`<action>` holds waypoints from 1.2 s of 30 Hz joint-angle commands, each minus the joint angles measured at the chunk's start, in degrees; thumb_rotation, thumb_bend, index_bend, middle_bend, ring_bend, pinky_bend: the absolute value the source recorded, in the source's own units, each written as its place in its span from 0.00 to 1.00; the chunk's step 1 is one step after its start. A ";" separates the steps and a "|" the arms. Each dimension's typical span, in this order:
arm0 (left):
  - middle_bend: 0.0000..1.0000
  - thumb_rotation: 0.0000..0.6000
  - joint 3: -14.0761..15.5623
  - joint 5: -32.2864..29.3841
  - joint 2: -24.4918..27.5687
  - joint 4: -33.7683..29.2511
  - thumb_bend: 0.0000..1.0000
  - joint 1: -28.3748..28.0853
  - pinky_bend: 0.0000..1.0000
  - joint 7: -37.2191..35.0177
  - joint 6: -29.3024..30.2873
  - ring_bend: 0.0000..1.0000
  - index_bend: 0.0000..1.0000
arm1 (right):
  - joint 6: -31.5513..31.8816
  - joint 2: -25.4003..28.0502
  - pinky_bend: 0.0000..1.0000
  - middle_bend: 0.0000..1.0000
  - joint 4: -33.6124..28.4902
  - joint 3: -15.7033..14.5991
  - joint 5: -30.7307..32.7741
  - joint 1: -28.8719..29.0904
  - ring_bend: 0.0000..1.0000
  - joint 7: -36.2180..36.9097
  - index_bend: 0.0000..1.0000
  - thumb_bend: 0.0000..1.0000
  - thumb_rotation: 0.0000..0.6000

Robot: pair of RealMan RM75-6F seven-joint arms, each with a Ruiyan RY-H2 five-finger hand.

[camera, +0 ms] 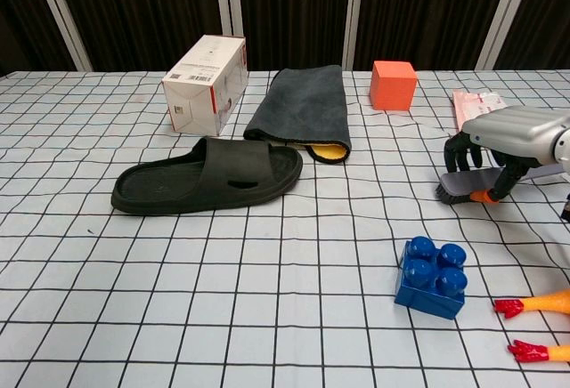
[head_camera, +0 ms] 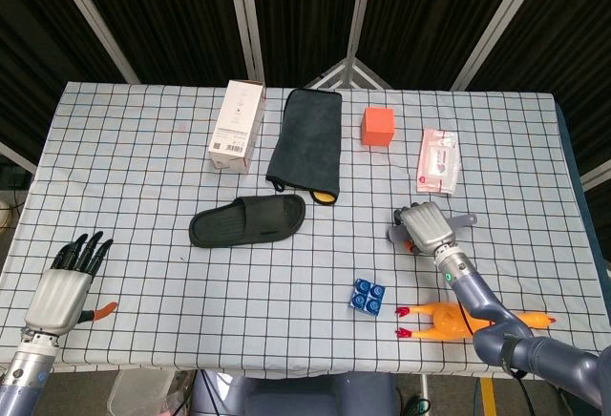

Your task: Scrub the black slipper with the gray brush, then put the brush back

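The black slipper (head_camera: 246,221) (camera: 207,176) lies sole-down near the table's middle, left of centre. The gray brush (head_camera: 394,234) (camera: 456,187) is at the right, its handle (head_camera: 465,220) poking out to the right. My right hand (head_camera: 427,223) (camera: 508,134) sits over the brush with its fingers curled around it, gripping it just above the cloth. My left hand (head_camera: 67,287) rests at the near left corner, fingers stretched out and apart, holding nothing. It shows only in the head view.
A white box (head_camera: 237,125), a dark folded towel (head_camera: 307,141), an orange cube (head_camera: 378,126) and a pink packet (head_camera: 439,161) line the far side. A blue brick (head_camera: 367,296) and a rubber chicken (head_camera: 449,321) lie near the front right.
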 commanded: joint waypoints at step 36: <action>0.01 0.75 -0.31 5.52 -1.38 -2.12 0.54 -10.85 0.13 -2.66 -12.08 0.02 0.00 | -0.80 4.17 0.62 0.58 -17.46 2.79 -2.00 5.19 0.53 -4.52 0.79 0.64 1.00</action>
